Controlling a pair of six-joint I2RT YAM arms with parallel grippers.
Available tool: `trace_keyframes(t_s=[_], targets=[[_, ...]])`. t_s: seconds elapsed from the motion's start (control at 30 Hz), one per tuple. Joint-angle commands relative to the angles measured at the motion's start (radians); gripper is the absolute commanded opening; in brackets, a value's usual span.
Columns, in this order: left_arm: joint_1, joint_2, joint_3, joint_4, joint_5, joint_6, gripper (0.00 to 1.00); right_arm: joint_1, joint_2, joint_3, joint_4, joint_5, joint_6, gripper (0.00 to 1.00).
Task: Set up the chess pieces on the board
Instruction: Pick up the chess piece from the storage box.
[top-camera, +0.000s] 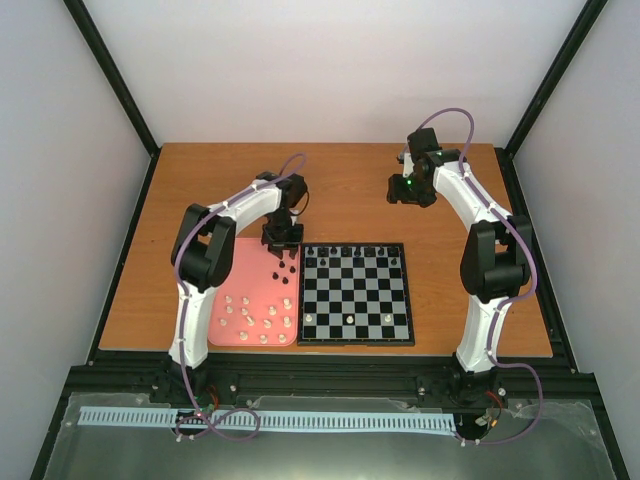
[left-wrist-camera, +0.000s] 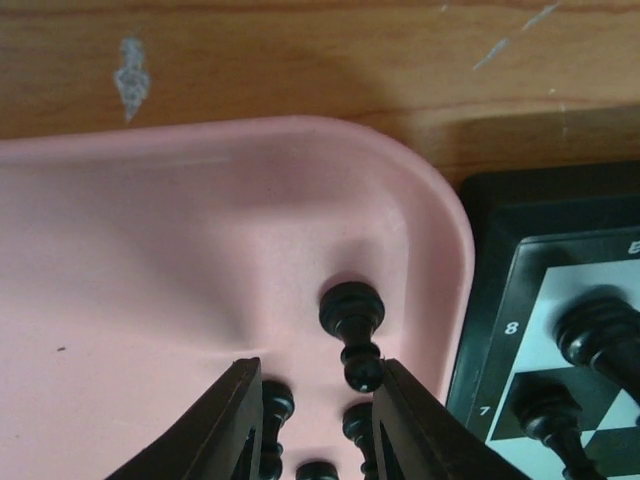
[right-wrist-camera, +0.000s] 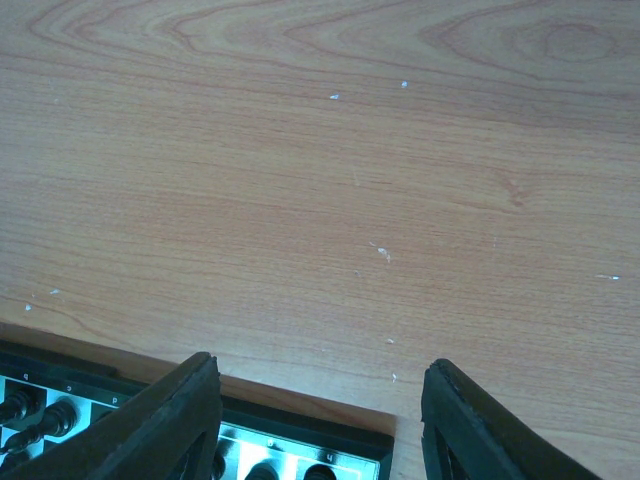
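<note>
The chequered board (top-camera: 356, 343) lies at the table's front centre. Black pieces (top-camera: 350, 253) stand along its far rows, and a few cream-white pieces (top-camera: 348, 318) stand near its front. A few black pieces (top-camera: 287, 268) stand at the pink tray's far right corner. My left gripper (top-camera: 281, 247) is open and low over them. In the left wrist view its fingers (left-wrist-camera: 240, 420) straddle some of the black pieces. One black pawn (left-wrist-camera: 352, 318) stands just ahead, by the right fingertip. My right gripper (top-camera: 405, 190) is open and empty over bare table behind the board (right-wrist-camera: 300, 425).
The pink tray (top-camera: 245, 270) lies against the board's left edge and holds several cream-white pieces (top-camera: 250, 315) in its front half. The board's numbered border (left-wrist-camera: 490, 230) lies just right of the tray's rim. Black frame rails run round the table.
</note>
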Motion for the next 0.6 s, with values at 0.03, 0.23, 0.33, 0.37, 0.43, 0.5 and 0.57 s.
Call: trace_keyframes(t_s=[0.03,0.23,0.33,0.37,0.43,0.5,0.57], targets=[[-0.002,0.030,0.059,0.005,0.020,0.020,0.33,-0.009,-0.017,-0.002,0.005,0.010,-0.011,0.55],[-0.004,0.046,0.072,0.005,0.024,0.022,0.26,-0.009,-0.018,-0.005,0.005,0.011,-0.011,0.55],[-0.004,0.052,0.083,0.000,0.024,0.026,0.23,-0.010,-0.016,-0.004,0.006,0.010,-0.011,0.55],[-0.004,0.054,0.089,-0.003,0.021,0.025,0.20,-0.009,-0.015,-0.004,0.007,0.010,-0.012,0.55],[-0.004,0.058,0.099,-0.008,0.020,0.027,0.16,-0.009,-0.013,-0.004,0.006,0.008,-0.009,0.55],[-0.004,0.061,0.107,-0.012,0.020,0.029,0.13,-0.009,-0.012,-0.004,0.007,0.008,-0.009,0.55],[-0.004,0.063,0.112,-0.016,0.019,0.030,0.12,-0.009,-0.010,-0.002,0.006,0.007,-0.009,0.55]])
